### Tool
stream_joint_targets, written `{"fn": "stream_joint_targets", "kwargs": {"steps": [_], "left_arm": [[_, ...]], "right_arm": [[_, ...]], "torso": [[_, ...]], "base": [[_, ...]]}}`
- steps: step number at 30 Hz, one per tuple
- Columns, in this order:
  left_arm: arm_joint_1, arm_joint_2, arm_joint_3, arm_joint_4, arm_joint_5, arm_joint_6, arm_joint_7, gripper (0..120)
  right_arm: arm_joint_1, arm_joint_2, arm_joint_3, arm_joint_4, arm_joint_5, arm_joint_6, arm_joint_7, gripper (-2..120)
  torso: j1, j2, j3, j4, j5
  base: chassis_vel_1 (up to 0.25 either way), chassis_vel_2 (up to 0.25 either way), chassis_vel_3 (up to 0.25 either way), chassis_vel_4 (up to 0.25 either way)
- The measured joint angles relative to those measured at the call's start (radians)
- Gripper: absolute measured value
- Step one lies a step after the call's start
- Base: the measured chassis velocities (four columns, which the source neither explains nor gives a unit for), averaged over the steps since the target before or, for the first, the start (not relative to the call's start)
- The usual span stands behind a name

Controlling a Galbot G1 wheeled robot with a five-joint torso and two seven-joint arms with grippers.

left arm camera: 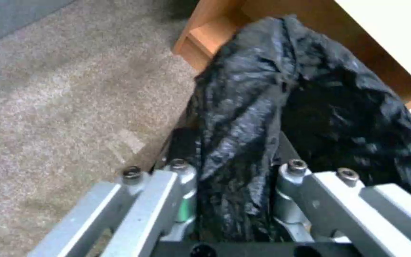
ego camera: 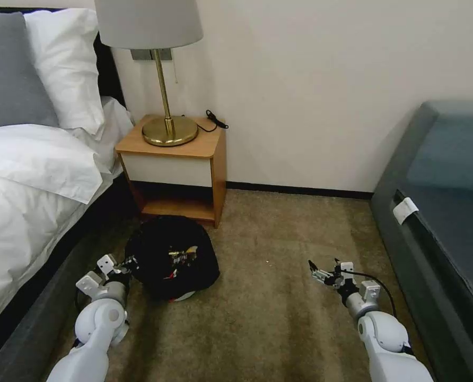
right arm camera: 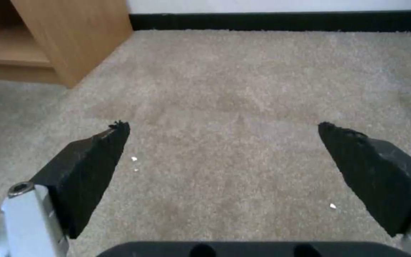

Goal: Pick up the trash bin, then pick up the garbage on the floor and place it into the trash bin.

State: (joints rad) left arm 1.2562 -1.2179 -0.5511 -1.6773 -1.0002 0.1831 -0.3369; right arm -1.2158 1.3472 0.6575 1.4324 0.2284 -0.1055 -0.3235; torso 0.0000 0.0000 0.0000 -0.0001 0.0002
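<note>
- The trash bin (ego camera: 172, 258) sits on the carpet before the nightstand (ego camera: 174, 168); our left gripper (left arm camera: 236, 200) pinches its black liner.
- Right gripper (right arm camera: 224, 157) hangs wide open, empty.
- Next, we judge, calls for spotting remaining floor litter.

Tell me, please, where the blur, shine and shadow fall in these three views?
Head view: even light, sharp; the bin is a dark mass with little detail, and a shadow lies under the nightstand. Left wrist view: soft throughout, sheen on the bag held in the left gripper. Right wrist view: carpet crisp, open right gripper dark.
</note>
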Motion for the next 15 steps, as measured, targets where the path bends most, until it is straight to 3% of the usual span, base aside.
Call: {"fn": "stream_joint_targets", "kwargs": {"steps": [4,10,15], "left_arm": [[0.011,0.004,-0.001,-0.009,0.021,0.002,0.006,38],[0.069,0.027,-0.025,-0.081,0.176,-0.024,0.063,63],[0.091,0.031,-0.032,-0.115,0.228,-0.034,0.076,76]], "right_arm": [[-0.008,0.001,0.004,0.005,0.001,0.002,0.000,100],[-0.031,0.002,0.011,0.022,0.003,0.008,-0.001,100],[-0.040,0.006,0.012,0.033,0.004,0.020,0.000,100]], "torso": [[0.000,0.000,0.000,0.0000,-0.0001],[0.000,0.000,0.000,0.0001,-0.0002],[0.000,0.000,0.000,0.0001,-0.0002]], "base": [[0.000,0.000,0.000,0.000],[0.000,0.000,0.000,0.000],[0.000,0.000,0.000,0.000]]}}
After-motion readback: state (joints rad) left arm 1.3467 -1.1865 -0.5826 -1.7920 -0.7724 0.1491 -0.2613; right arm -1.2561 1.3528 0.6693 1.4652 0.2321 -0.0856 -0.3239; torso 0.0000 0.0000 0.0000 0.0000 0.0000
